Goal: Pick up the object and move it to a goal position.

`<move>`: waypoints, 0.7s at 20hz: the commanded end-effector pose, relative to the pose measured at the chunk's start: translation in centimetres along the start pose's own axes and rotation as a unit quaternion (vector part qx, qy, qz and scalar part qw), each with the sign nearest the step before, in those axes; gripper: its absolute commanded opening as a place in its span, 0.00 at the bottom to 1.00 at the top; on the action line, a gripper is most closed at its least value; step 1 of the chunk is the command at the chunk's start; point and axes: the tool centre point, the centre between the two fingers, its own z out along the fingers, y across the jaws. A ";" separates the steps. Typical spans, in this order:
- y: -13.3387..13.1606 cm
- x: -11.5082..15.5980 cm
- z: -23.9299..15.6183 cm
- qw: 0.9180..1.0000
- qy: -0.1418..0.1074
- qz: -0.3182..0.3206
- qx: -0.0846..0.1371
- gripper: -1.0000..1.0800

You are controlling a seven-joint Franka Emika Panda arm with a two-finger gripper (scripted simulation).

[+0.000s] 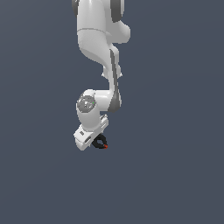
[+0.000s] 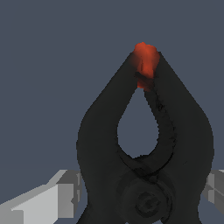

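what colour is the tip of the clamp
Red-orange, on an otherwise black clamp; the tip shows best in the wrist view.

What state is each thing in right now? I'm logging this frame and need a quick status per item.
Spring clamp: sits between the gripper's fingers, red-orange tip pointing away from the wrist camera, its two tip ends meeting.
Gripper: pointing down, one grey finger on each side of the clamp; it is shut on it.
Arm: reaching down from above in the exterior view.
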 end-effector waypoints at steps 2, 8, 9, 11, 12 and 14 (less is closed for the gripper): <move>0.0 0.1 0.1 1.000 0.000 -0.001 0.000 0.00; 0.0 0.1 0.1 1.000 0.000 -0.001 0.000 0.00; 0.0 0.1 0.1 1.000 0.000 -0.001 0.000 0.00; 0.1 0.0 0.0 1.000 0.000 0.000 -0.001 0.00; 0.1 0.0 0.0 1.000 0.000 0.000 -0.001 0.00; 0.0 0.3 -0.3 1.000 0.000 0.000 -0.001 0.00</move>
